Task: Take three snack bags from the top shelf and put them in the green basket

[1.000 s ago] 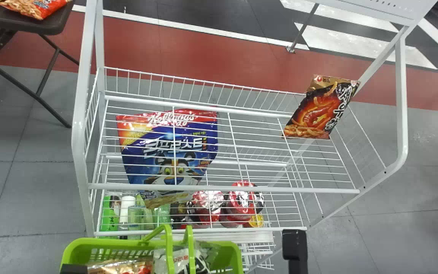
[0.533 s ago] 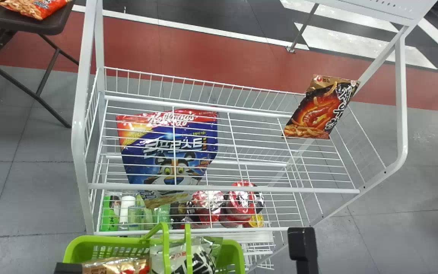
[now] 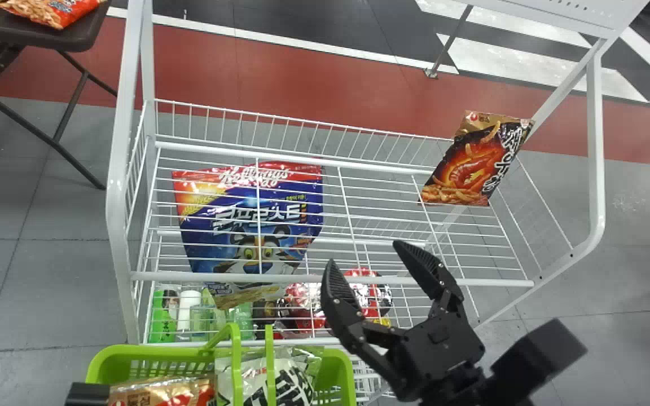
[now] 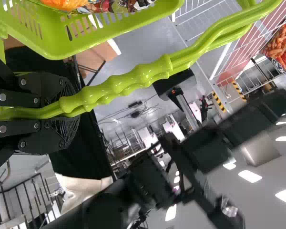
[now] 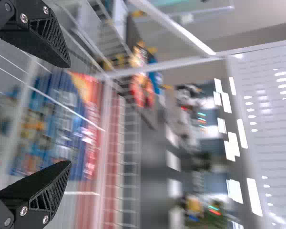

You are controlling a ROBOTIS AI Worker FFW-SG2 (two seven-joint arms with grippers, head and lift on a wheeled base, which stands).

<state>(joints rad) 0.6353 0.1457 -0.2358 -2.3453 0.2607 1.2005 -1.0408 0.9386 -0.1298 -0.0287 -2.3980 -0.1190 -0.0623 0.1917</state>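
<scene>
There's the snack bag (image 3: pixel 474 160) at the top shelf's (image 3: pixel 347 280) back right corner, long axis slanting, top end pointing back and right! Here I am, right gripper (image 3: pixel 364 254) over the front edge, jaws parted, nothing between them, while my left gripper (image 4: pixel 69 110) clenches the green basket's (image 3: pixel 133 352) handle (image 4: pixel 133 78).

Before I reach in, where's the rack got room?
Bare wire lies between the blue bag and the dark snack bag, though the right tool hovers near its front. Crowded: bottles and red containers below, bags in the green basket.
</scene>
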